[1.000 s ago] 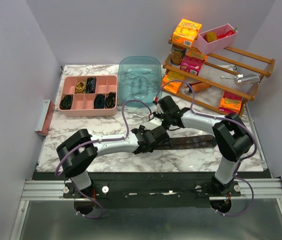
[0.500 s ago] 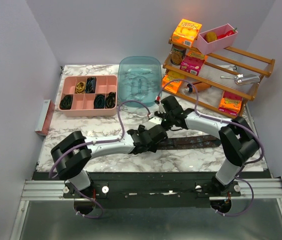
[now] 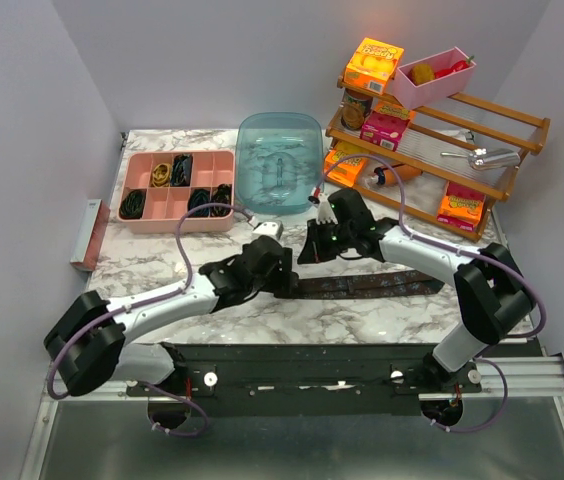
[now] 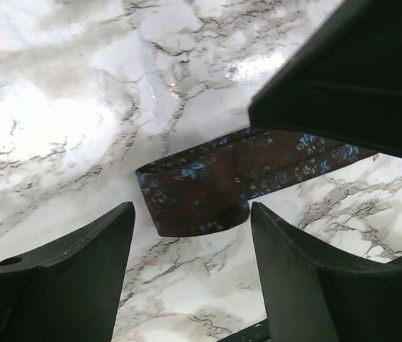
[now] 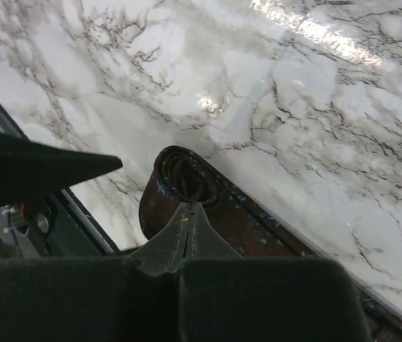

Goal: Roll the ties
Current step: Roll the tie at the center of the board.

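A dark brown tie (image 3: 372,284) with small blue flowers lies flat along the table's near side. Its left end is rolled into a small coil (image 5: 181,173), also seen in the left wrist view (image 4: 195,194). My right gripper (image 3: 309,250) is shut, its tips (image 5: 187,206) above the coil. My left gripper (image 3: 282,280) is open and empty, low over the marble, with the coiled end just beyond its fingertips (image 4: 190,211). The right gripper's black body fills the upper right of the left wrist view.
A pink compartment tray (image 3: 177,212) holding several dark rolled ties stands at the back left. A teal plastic container (image 3: 279,160) sits behind the grippers. A wooden rack (image 3: 432,150) with boxes fills the back right. A pink block (image 3: 90,235) sits at the left edge.
My left arm has swung out to the left and its gripper has risen a little above the tie's left end. My right gripper has risen a little.
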Controlling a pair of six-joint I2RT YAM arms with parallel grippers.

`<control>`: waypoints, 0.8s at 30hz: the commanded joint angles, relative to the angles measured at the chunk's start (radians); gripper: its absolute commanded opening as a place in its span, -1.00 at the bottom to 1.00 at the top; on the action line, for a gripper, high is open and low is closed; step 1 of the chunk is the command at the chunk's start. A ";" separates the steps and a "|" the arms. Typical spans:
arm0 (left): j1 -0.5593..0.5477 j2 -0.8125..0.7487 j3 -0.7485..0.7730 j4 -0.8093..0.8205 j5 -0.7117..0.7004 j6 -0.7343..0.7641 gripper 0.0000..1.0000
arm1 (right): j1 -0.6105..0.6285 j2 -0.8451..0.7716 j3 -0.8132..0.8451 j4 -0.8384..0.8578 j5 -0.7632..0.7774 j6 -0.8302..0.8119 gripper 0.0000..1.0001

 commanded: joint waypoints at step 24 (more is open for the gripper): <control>0.336 -0.227 -0.273 0.276 0.384 -0.101 0.58 | 0.076 0.078 0.028 -0.059 0.012 -0.090 -0.99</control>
